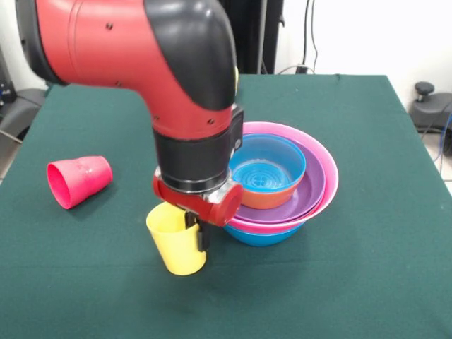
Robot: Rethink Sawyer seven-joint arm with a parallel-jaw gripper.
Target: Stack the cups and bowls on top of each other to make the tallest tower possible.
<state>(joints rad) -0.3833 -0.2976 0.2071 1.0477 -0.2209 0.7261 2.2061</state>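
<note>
A yellow cup [176,248] stands mouth up and slightly tilted at the front of the green table [367,282]. My gripper [197,236] comes down on its right rim, and one black finger [203,238] lies against the cup's outer wall, so it looks shut on the cup. The tower [279,191] stands just right of it: a blue bowl [260,237] lowest, then the wide pink bowl [329,171], a purple bowl [311,194], an orange bowl [272,199] and a blue bowl [267,169] nested inside. A red-pink cup [79,181] lies on its side at the left.
The big red and black arm [141,49] fills the upper left and hides the table behind it. A black device [429,106] stands off the table's right edge. Cables hang at the back wall.
</note>
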